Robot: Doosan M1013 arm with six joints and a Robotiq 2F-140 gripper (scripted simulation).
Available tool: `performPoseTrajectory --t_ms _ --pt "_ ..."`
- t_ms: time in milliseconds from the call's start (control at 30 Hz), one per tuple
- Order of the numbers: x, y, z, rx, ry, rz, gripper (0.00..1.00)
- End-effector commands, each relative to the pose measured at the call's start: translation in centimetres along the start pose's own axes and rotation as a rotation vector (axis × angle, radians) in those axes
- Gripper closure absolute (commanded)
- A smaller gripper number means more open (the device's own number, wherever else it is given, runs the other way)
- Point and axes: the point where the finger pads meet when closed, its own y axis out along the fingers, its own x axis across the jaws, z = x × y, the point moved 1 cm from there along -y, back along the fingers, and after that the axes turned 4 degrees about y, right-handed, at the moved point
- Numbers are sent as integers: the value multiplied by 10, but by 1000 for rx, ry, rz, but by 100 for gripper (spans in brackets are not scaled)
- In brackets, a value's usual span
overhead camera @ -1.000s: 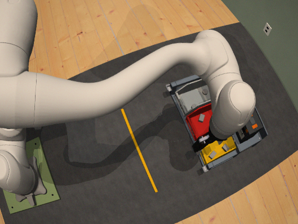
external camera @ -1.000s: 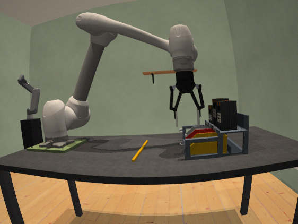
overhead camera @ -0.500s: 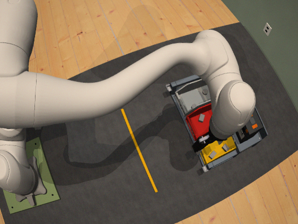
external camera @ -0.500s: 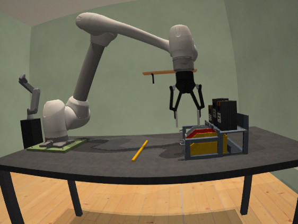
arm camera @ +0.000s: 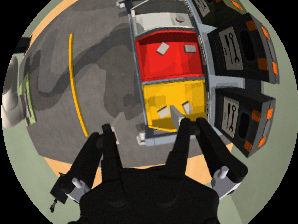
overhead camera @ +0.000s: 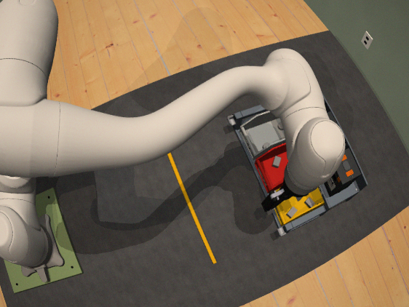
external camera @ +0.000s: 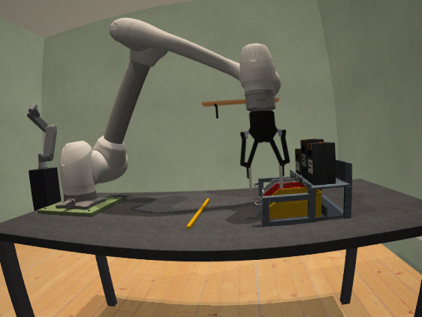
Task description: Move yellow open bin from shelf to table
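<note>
The yellow open plastic bin (overhead camera: 300,208) sits at the end slot of the grey metal shelf frame (external camera: 266,210), with the red open bin (overhead camera: 272,168) right beside it and a grey bin (overhead camera: 263,136) beyond that. Small grey parts (overhead camera: 292,212) lie loose in the yellow bin.

My worry is the edge: one of my fingers (external camera: 280,173) hangs close to the outer edge of the yellow bin, so a descent slightly off could wedge into that bin or knock it askew. The shelf's top rail is also near that finger — a catch there would shove the whole frame. And if I pinch only a thin wall and lift too fast, I expect the bin to tilt and spill its parts.

My black two-finger hand (external camera: 265,173) points straight down from a vertical wrist, over the shelf's front edge; the fingers stand partly spread with nothing between them, one outside the shelf over the dark tabletop (external camera: 158,236), the other just above the bins. The long pale arm (external camera: 180,45) reaches across from its green base plate (external camera: 46,211), far from the shelf.
</note>
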Motion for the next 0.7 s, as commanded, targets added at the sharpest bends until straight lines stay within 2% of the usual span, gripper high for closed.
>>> performPoseTrajectory --t_ms 0,133,300,667 --pt "0 0 0 0 0 0 43" --pt "0 0 0 0 0 0 43" --pt "-1 45 1 0 0 0 43" --pt "-1 45 1 0 0 0 43"
